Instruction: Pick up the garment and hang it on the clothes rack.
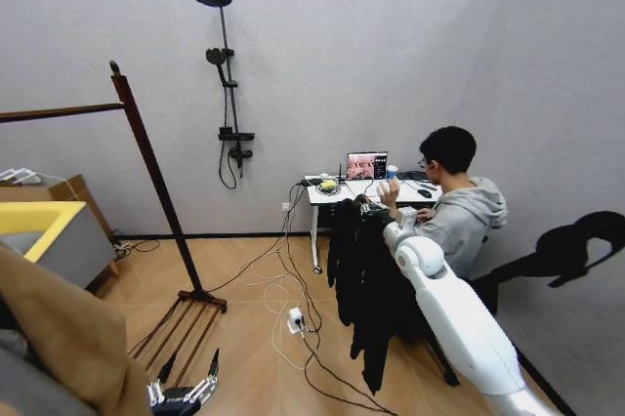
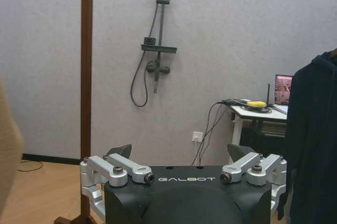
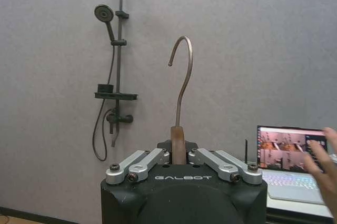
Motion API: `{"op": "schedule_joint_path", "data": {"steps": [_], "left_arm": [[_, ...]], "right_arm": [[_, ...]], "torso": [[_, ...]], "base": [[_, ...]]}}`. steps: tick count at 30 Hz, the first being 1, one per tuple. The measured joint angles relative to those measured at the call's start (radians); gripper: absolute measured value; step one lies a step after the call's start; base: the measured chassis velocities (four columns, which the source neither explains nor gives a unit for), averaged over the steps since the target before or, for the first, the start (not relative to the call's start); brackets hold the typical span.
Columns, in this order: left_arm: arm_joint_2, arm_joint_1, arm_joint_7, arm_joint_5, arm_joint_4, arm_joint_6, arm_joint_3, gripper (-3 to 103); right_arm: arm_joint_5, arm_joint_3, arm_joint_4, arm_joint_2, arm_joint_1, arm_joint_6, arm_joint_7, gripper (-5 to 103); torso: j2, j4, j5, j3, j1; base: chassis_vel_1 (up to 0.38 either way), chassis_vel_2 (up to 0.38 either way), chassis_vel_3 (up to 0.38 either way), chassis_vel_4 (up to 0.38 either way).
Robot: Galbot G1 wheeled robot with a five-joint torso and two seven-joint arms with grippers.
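The garment (image 1: 366, 284), a long black coat, hangs from its hanger above the wooden floor right of centre. My right gripper (image 1: 369, 204) holds it up at the top. In the right wrist view that gripper (image 3: 178, 149) is shut on the hanger's wooden neck, with the metal hook (image 3: 182, 71) standing upright above it. The clothes rack (image 1: 156, 187) stands to the left, a dark wooden post with a knob finial, a horizontal bar (image 1: 59, 111) and a slatted base. My left gripper (image 1: 184, 394) hangs low near that base; it is open (image 2: 180, 153) and empty, facing the rack post (image 2: 87, 77).
A shower fixture (image 1: 225, 74) is mounted on the back wall. A white desk (image 1: 327, 193) with a laptop stands behind the garment. Cables and a power strip (image 1: 295, 320) lie on the floor between rack and desk. Tan fabric (image 1: 59, 333) and boxes crowd the left.
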Motion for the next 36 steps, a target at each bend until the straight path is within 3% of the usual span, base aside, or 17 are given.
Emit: {"op": "schedule_joint_path", "data": {"steps": [36], "left_arm": [[0.0,0.0,0.0,0.0,0.0,0.0,0.0,100]], "right_arm": [[0.015,0.047,0.042,-0.032,-0.03,0.005,-0.028,10]], "torso": [[0.0,0.0005,0.0,0.0,0.0]], "base": [[0.123,0.116,0.119,0.114]]}}
